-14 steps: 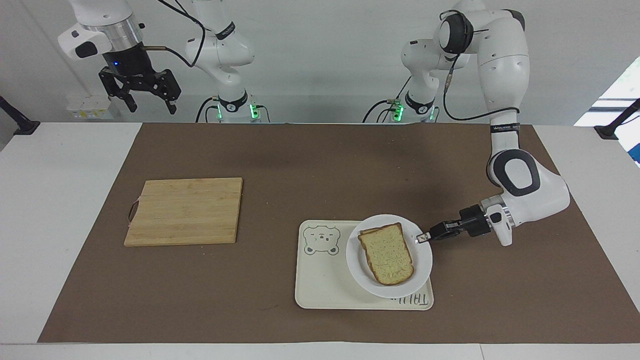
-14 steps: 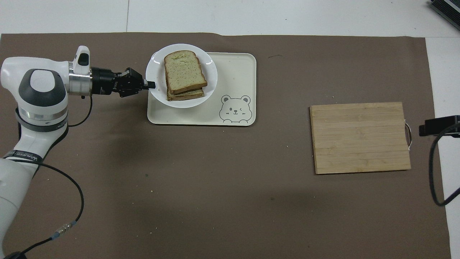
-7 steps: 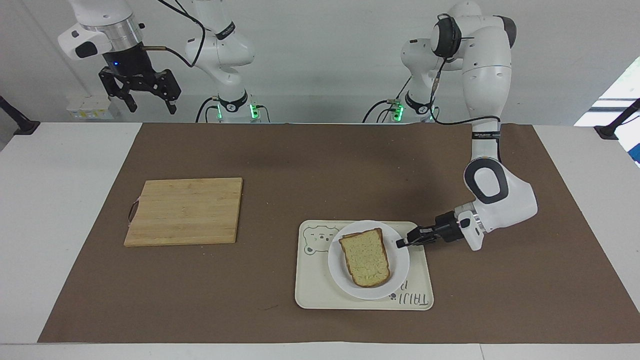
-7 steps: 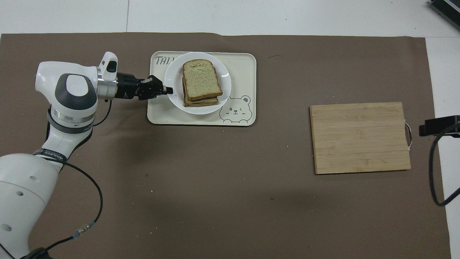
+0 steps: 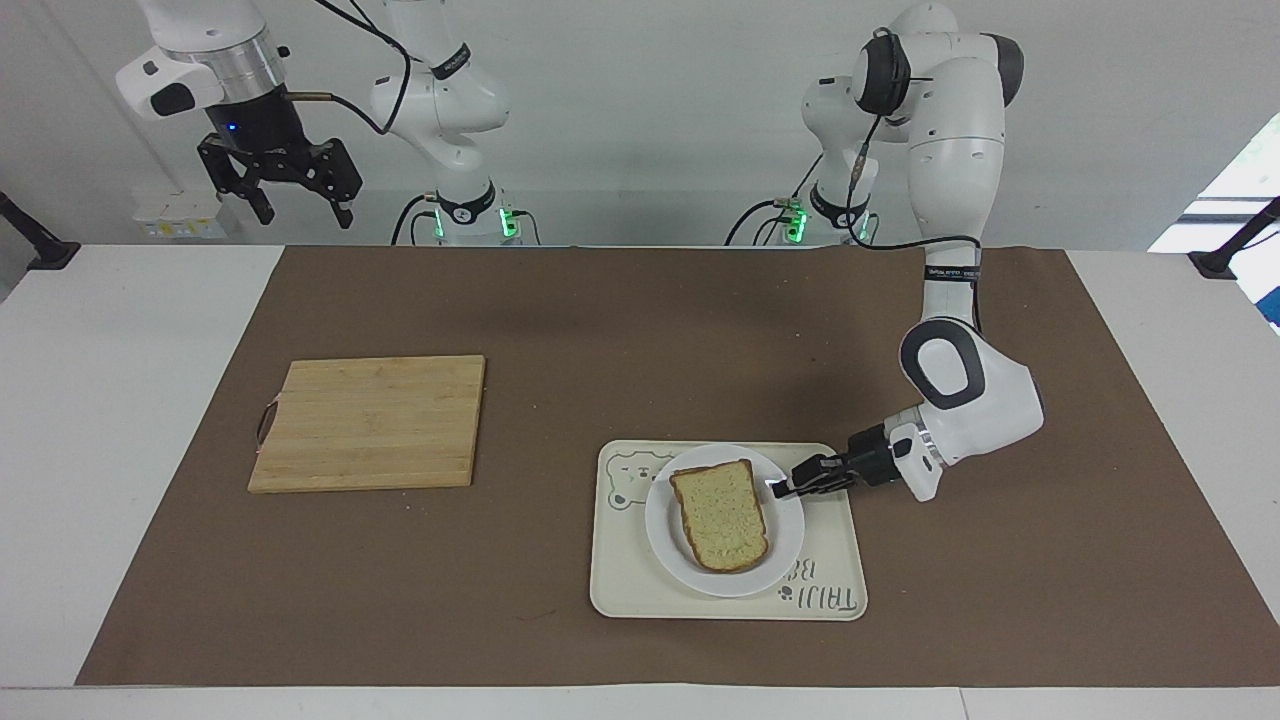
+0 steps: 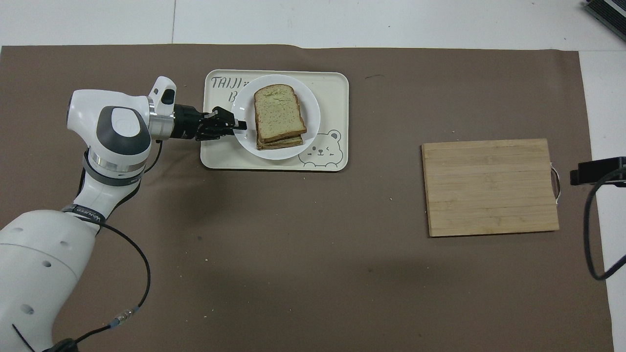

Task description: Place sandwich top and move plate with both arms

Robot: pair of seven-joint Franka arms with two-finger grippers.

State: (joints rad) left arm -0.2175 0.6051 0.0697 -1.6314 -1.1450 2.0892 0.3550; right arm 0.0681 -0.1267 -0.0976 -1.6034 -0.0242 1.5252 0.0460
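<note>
since the sandwich top already sits on the stack and the plate on the tray, only letting go and backing away seem left. left gripper is at its rim, grip unclear; right gripper waits open.

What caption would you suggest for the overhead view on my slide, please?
Left gripper at the rim of the plate, which carries the sandwich top on the tray; cutting board sits apart.

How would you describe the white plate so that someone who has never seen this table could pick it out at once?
Start at the brown mat, then find the cream tray with the bear drawing, toward the left arm's end. The plate sits on that tray. It is the only round, glossy white thing there, and it carries stacked bread slices.
</note>
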